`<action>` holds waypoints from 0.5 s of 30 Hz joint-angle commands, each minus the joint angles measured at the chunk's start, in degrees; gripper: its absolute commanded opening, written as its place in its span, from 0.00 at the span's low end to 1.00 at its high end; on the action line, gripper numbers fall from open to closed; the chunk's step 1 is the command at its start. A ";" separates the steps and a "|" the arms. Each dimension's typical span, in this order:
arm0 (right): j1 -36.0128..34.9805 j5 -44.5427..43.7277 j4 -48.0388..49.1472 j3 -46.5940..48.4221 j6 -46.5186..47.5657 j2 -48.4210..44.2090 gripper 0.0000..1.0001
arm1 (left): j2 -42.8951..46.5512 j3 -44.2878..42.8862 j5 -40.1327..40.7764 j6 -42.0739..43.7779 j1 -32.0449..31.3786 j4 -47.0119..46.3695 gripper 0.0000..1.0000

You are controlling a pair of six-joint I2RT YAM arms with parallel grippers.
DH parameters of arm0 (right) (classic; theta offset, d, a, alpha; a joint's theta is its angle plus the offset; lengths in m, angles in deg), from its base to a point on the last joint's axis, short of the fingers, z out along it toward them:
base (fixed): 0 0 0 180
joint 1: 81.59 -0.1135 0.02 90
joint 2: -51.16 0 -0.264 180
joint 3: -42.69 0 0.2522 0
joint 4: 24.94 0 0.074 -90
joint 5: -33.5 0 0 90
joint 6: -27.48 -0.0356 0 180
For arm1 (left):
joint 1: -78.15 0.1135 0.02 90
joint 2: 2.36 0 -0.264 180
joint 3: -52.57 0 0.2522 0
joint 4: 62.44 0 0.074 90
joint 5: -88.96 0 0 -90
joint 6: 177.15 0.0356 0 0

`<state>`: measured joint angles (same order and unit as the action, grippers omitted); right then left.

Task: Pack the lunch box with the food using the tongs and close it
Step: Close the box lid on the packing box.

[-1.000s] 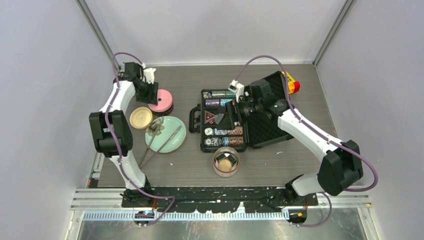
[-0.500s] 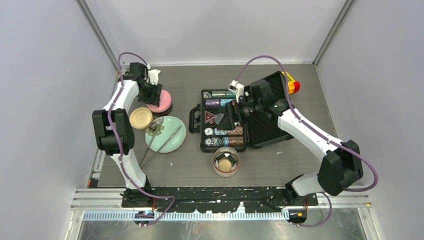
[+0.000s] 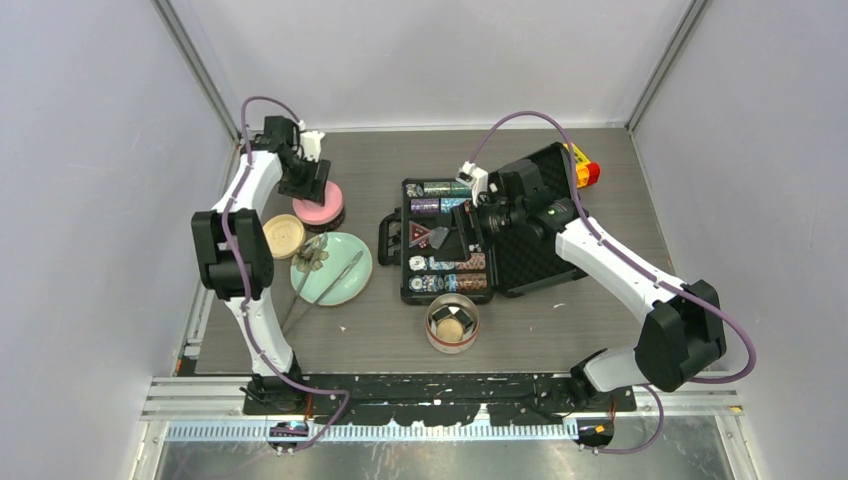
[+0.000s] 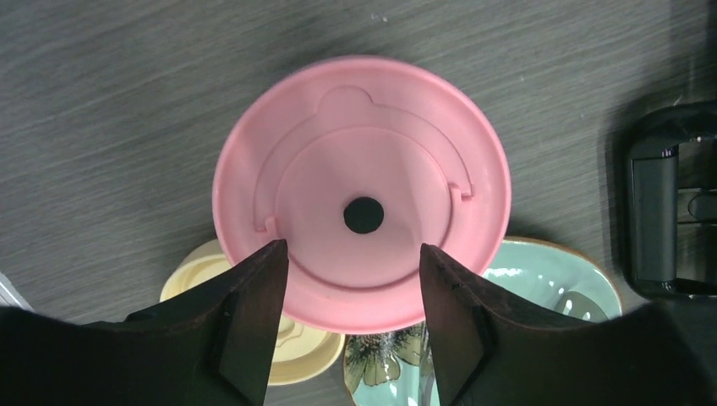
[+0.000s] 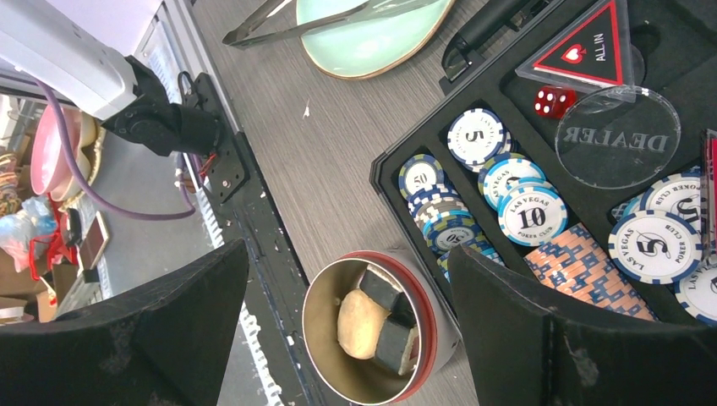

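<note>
A lunch box tub with a flat pink lid point(image 3: 325, 207) point(image 4: 362, 169) stands at the back left. My left gripper point(image 3: 306, 180) point(image 4: 351, 248) hovers just above it, open, nothing between its fingers. A cream lid point(image 3: 283, 235) point(image 4: 292, 359) lies beside it. The grey tongs point(image 3: 328, 282) point(image 5: 292, 21) rest across the mint-green plate point(image 3: 345, 262) point(image 5: 372, 42). An open steel tub point(image 3: 452, 322) point(image 5: 325, 355) near the front holds food: a tan disc point(image 5: 358, 323) and dark blocks point(image 5: 391, 345). My right gripper point(image 3: 462, 235) point(image 5: 347, 254) hangs open above the chip case.
An open black case of poker chips point(image 3: 445, 240) point(image 5: 541, 203) fills the middle, its carry handle point(image 4: 668, 211) close to the pink-lidded tub. A yellow-and-red object point(image 3: 583, 168) sits behind the case lid. Grey walls close in on both sides.
The left jaws have spread wider over the pink lid and the left arm has swung slightly right and back. The right arm has stayed still.
</note>
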<state>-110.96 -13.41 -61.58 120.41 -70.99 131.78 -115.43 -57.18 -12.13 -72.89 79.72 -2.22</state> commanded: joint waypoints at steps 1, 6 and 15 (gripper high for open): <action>0.18 -0.32 -0.18 0.62 1.57 -1.26 0.92 | 0.81 0.03 -1.51 0.62 0.05 3.19 0.61; 0.15 -0.74 -1.46 0.94 2.69 -1.70 0.92 | 6.44 0.26 -10.20 -1.27 5.37 3.80 0.62; 0.13 -1.13 -2.80 0.35 3.89 -2.90 0.92 | 14.16 10.09 -15.71 4.55 18.03 5.65 0.57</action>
<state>-110.96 -14.13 -64.57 120.39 -68.61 131.76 -105.10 -51.54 -24.18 -71.38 93.81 1.58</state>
